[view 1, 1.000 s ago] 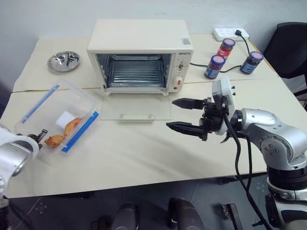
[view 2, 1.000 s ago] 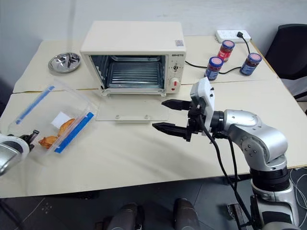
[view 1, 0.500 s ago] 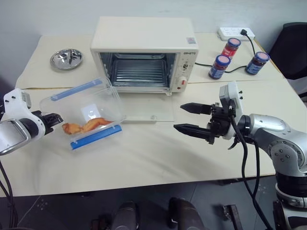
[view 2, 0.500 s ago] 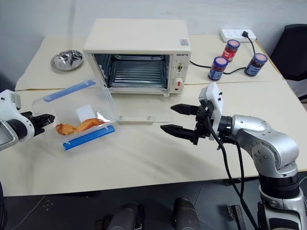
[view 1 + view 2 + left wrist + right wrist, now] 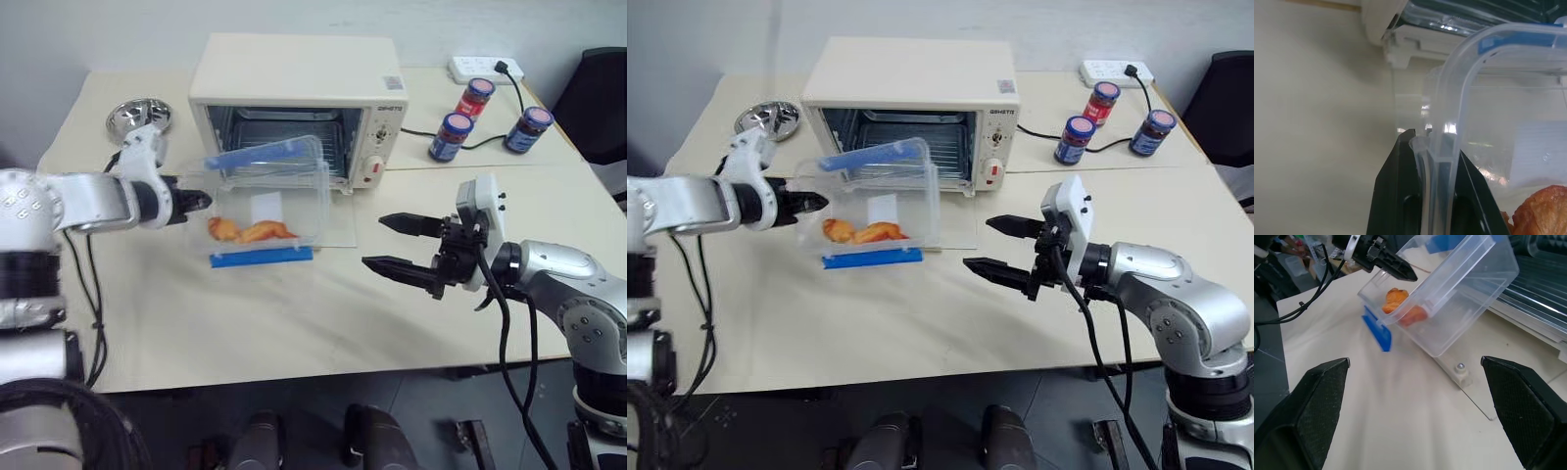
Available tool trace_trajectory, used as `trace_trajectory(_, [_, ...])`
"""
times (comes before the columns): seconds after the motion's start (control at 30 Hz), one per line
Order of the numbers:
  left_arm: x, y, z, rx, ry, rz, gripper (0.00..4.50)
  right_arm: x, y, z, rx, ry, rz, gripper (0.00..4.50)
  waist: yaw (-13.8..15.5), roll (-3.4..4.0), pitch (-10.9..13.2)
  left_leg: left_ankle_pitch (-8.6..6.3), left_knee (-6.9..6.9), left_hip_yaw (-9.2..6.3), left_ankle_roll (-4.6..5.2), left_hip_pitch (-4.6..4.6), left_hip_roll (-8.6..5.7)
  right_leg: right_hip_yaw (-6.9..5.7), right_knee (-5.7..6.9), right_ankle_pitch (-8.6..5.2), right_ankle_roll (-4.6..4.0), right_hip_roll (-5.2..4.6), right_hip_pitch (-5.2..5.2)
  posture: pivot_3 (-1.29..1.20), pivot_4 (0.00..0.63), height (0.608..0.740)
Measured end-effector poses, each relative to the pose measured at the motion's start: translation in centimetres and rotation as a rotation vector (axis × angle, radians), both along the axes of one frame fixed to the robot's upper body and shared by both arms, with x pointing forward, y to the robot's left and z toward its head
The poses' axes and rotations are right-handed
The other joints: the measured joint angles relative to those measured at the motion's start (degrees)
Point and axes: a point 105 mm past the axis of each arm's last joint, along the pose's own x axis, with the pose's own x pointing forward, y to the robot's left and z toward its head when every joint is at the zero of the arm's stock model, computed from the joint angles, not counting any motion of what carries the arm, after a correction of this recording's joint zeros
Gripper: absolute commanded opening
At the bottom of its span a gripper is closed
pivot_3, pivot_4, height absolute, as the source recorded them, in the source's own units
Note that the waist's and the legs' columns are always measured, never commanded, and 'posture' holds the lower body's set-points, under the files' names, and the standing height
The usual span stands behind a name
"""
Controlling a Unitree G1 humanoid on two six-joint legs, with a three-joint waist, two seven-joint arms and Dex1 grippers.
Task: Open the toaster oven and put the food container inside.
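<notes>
Since a moment ago the food container (image 5: 263,201) has been lifted off the table's left side and carried in front of the toaster oven (image 5: 297,110), held tilted above the lowered glass door (image 5: 333,223). The left gripper (image 5: 196,202) pinches the container's rim. The right gripper (image 5: 397,245) hovers over the table, its fingers spread wide, holding nothing. The cream table (image 5: 294,313) stands against a pale wall (image 5: 98,29). A steel bowl (image 5: 137,115) sits at the back left; three jars (image 5: 450,136) and a power strip (image 5: 485,70) sit at the back right beside a dark chair (image 5: 598,98).
</notes>
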Motion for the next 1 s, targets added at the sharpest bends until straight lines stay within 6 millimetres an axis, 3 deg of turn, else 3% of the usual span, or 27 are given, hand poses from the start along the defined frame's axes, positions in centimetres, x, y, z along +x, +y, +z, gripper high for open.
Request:
trace_trajectory(0.17, [2.1,-2.0,0.4,0.049,0.0,-0.035,0.08,-0.3,-0.2,-0.3,0.002,-0.002,-0.035,4.5,-0.32,-0.01,0.0,0.01,-0.03,0.06,-0.01,0.01,0.01,-0.01,-0.01,-0.01,0.03,0.02,-0.02,0.0,0.15,0.74])
trace_trajectory(0.27, [3.0,-2.1,0.8,0.107,-0.025,-0.039,0.08,-0.6,-0.1,-0.2,0.005,-0.01,-0.046,4.5,-0.38,-0.01,0.0,0.03,-0.02,0.08,-0.03,0.02,0.02,0.01,0.0,-0.01,0.03,0.03,-0.02,0.0,0.15,0.74])
trace_trajectory(0.3, [3.3,-2.0,0.8,0.124,-0.034,-0.039,0.61,-0.7,-0.1,-0.2,0.007,-0.01,-0.048,4.5,-0.36,-0.01,0.0,0.03,-0.01,0.08,-0.03,0.03,0.02,0.01,0.01,-0.01,0.03,0.02,-0.01,0.0,0.15,0.74])
trace_trajectory(0.43, [4.5,-1.3,0.0,0.201,-0.05,-0.028,1.72,-0.7,-0.7,-0.4,0.016,-0.008,-0.094,4.5,-0.12,-0.01,0.0,0.09,0.02,0.15,0.01,0.03,0.02,0.04,0.02,-0.01,0.04,0.01,0.0,0.0,0.15,0.74])
trace_trajectory(0.57, [4.9,-2.0,0.0,0.177,-0.064,-0.069,2.87,-1.0,-0.6,-0.4,0.02,-0.008,-0.098,4.5,0.02,-0.01,0.0,0.1,0.05,0.13,0.03,0.04,0.02,0.04,0.06,-0.01,0.04,0.0,0.0,0.0,0.15,0.74])
trace_trajectory(0.73, [5.0,-2.0,0.5,0.14,-0.098,-0.099,2.87,-0.9,-0.6,-0.4,0.022,-0.009,-0.1,4.5,0.02,-0.03,0.02,0.11,0.07,0.12,0.04,0.02,0.01,0.04,0.08,0.0,0.05,-0.02,-0.01,0.0,0.15,0.74])
trace_trajectory(0.87, [4.3,-2.0,2.3,0.057,-0.188,-0.152,2.87,-0.9,-0.6,-0.3,0.02,-0.011,-0.1,4.5,-0.25,-0.04,0.03,0.11,0.04,0.11,0.04,0.0,0.03,0.03,0.09,0.0,0.06,-0.03,-0.04,0.0,0.15,0.74])
trace_trajectory(1.0, [2.6,-0.4,4.6,-0.02,-0.326,-0.173,2.87,-0.7,-0.8,-0.2,0.013,-0.01,-0.096,4.5,-0.84,-0.05,0.03,0.11,0.04,0.06,0.04,0.0,0.05,0.02,0.13,0.0,0.05,-0.04,-0.05,0.0,0.15,0.74])
